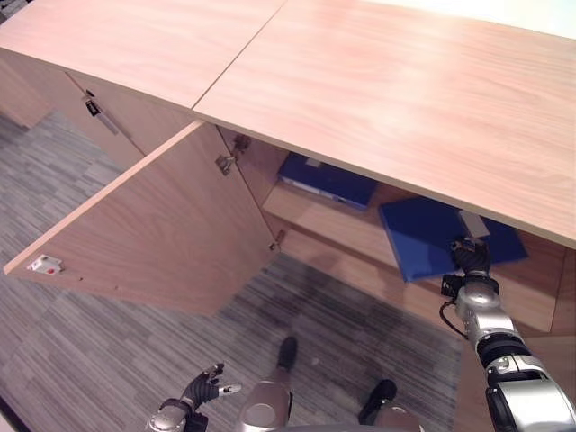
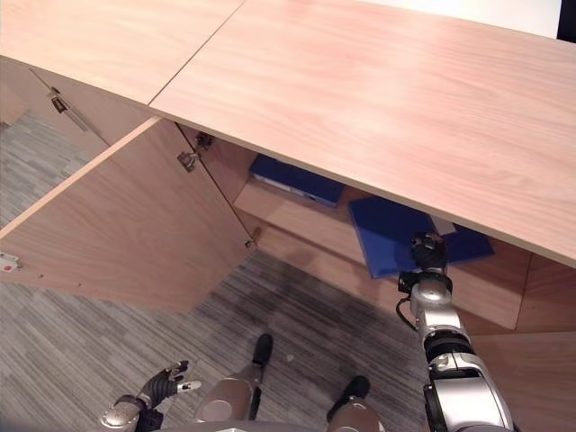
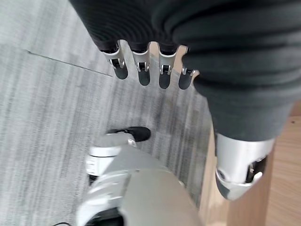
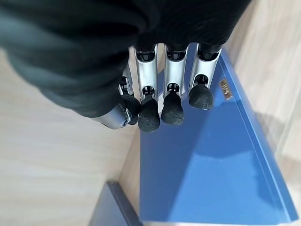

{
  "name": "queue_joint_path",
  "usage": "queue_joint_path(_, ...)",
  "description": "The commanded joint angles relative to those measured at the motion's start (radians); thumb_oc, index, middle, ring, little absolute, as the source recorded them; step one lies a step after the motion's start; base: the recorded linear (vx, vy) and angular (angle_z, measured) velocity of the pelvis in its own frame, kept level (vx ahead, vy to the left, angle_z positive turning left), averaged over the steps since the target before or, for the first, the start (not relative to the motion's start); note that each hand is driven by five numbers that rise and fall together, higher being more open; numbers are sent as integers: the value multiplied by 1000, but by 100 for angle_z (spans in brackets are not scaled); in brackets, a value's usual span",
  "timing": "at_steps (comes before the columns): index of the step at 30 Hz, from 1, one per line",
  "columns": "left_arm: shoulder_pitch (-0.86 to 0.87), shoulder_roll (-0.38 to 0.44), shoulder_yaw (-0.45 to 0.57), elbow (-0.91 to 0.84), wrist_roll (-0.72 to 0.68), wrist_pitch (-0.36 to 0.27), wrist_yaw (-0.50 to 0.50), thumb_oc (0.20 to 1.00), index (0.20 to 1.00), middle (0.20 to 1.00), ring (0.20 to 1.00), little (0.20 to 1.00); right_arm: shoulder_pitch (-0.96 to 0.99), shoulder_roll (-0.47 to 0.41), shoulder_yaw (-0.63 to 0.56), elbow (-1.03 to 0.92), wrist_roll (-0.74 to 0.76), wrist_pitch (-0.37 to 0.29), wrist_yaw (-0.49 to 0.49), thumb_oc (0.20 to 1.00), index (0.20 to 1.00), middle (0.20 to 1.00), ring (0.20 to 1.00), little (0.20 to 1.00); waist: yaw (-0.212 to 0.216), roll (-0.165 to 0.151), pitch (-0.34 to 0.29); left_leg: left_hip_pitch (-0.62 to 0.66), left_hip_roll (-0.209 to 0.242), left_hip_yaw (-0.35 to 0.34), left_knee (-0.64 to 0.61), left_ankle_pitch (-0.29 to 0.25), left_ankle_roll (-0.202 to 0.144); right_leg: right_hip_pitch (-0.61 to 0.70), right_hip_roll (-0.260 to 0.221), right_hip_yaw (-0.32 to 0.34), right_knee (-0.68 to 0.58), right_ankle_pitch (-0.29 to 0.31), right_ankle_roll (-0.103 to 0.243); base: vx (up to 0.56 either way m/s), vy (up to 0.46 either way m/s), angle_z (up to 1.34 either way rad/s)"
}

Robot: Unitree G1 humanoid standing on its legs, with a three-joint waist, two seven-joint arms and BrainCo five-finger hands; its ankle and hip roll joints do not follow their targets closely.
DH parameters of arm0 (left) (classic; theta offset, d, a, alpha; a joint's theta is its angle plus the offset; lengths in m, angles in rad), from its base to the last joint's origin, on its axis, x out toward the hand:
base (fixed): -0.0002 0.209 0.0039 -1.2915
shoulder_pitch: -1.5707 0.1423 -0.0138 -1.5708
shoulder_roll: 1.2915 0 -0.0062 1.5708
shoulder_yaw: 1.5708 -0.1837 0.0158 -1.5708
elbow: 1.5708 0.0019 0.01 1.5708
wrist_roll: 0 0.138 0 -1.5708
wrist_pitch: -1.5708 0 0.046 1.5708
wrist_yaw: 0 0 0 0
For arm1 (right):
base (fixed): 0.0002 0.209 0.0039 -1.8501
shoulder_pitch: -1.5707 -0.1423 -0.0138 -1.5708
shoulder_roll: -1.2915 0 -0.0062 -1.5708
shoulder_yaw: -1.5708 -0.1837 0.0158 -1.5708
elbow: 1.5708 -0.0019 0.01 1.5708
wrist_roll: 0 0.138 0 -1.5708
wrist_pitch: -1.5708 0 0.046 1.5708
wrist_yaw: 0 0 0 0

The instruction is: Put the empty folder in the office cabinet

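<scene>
Left eye view – cabinet: wooden office cabinet (image 1: 378, 99), left door (image 1: 153, 225) swung wide open over grey carpet (image 1: 108, 360).
Left eye view – folder: blue folder (image 1: 432, 236) lies flat on the cabinet's raised shelf, right of centre, partly under the top panel.
Left eye view – second folder: darker blue folder (image 1: 328, 178) farther back on the left, on the same raised shelf (image 1: 324, 220).
Left eye view – right hand: right hand (image 1: 470, 256) at the near edge of the blue folder; contact unclear.
Left eye view – left hand: left hand (image 1: 202, 389) low over the carpet, well apart from the cabinet, fingers loosely spread, holding nothing.
Right eye view – hardware: door hinges (image 2: 187, 160) on the inner side wall.
Left wrist view – left hand: fingers (image 3: 143, 75) relaxed over carpet, nothing between them.
Right wrist view – right hand: fingers (image 4: 172, 108) nearly closed, side by side above the blue folder, not curled round it.
Right wrist view – label: small tag (image 4: 225, 88) on the folder, print too small to read.
</scene>
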State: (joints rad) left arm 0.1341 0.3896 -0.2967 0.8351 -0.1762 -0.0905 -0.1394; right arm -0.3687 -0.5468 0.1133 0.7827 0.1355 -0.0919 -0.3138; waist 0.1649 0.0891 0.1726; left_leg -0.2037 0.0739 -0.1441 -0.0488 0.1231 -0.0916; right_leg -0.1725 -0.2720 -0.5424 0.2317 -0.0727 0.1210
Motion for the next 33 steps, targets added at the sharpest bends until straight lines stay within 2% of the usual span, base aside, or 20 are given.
queue_joint_path(1, -4, 4, 27, 36, 38, -32, 3, 1000, 1000, 1000, 1000, 1000, 16, -105, 16, -104, -209, -10, 8, 200, 200, 200, 200, 200, 14, -7, -11, 22, 39, 9, -14, -83, -25, 9, -18, 65, 48, -25, 69, 0, 0, 0)
queue_joint_path(4, -6, 1, 27, 44, 49, -40, -3, 1000, 1000, 1000, 1000, 1000, 24, -160, 55, -119, -320, 0, 22, 200, 200, 200, 200, 200, 13, -15, -10, 28, 42, 8, -14, -90, -28, 11, -18, 66, 56, -36, 70, 19, -22, 0)
queue_joint_path(9, -12, 1, 12, 61, 67, -49, -10, 1000, 1000, 1000, 1000, 1000, -1, -201, 126, -96, -399, 4, 47, 200, 200, 200, 200, 200, 12, -19, -9, 18, 42, 4, -12, -86, -26, 1, -15, 65, 52, -25, 69, 0, 0, 0)
queue_joint_path(22, -19, -8, -16, 73, 51, -51, 2, 1000, 1000, 1000, 1000, 1000, -115, -133, 241, -74, -358, -9, 70, 200, 200, 200, 200, 200, 33, -16, -2, 9, 40, -5, -11, -83, -27, -10, -15, 67, 71, -42, 65, -2, -3, 1)
queue_joint_path(27, -15, -3, -48, 65, 53, -56, 5, 1000, 1000, 1000, 1000, 1000, -208, -94, 265, 9, -300, -9, 62, 200, 200, 200, 200, 200, 62, -3, 8, -8, 31, -24, -10, -76, -26, -20, -20, 54, 82, -44, 63, -18, -6, 4)
queue_joint_path(33, -10, 6, -89, 48, 52, -59, 0, 1000, 1000, 1000, 1000, 1000, -325, -91, 288, 95, -244, -7, 51, 200, 200, 200, 200, 200, 95, 20, 30, -35, 18, -44, -4, -63, -28, -32, -31, 36, 95, -46, 60, -38, -8, 9)
